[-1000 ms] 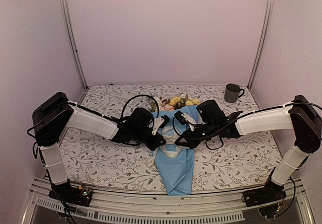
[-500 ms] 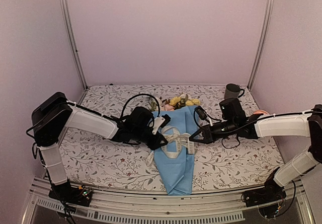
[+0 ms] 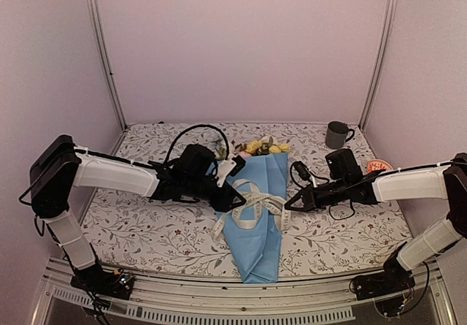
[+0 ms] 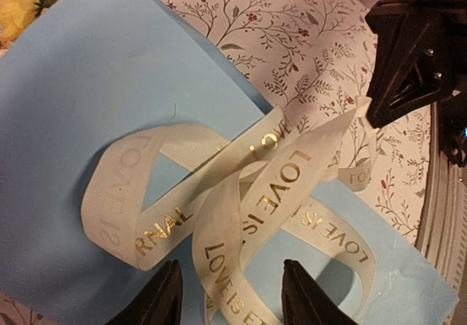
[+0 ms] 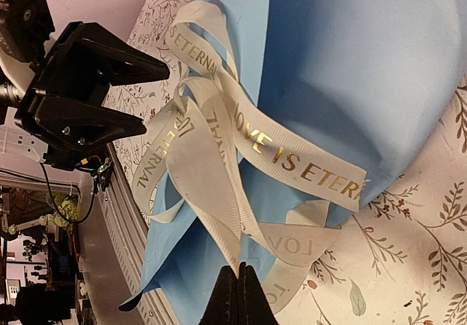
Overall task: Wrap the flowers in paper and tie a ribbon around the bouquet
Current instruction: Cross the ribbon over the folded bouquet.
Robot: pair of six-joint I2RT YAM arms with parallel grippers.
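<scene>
Now our left jaws stood apart and empty, the looped ribbon [image 4: 277, 186] just ahead of them; our right jaws pinched its tail. We judged a slow, level pull best, lest the bouquet [image 3: 257, 230] beneath slide on the counter [image 3: 146, 230].

Bouquet [image 3: 259, 219] lies centre of tabletop [image 3: 146, 230], narrow end at near edge; ribbon [image 3: 252, 202] looped across its middle; mug [image 3: 336, 134] at far right corner.

Left pincer [image 4: 233, 301] gapes; right pincer [image 5: 237, 293] is pinched closed.

High rear view, wrist close-ups share ribbon [image 4: 277, 186]
</scene>
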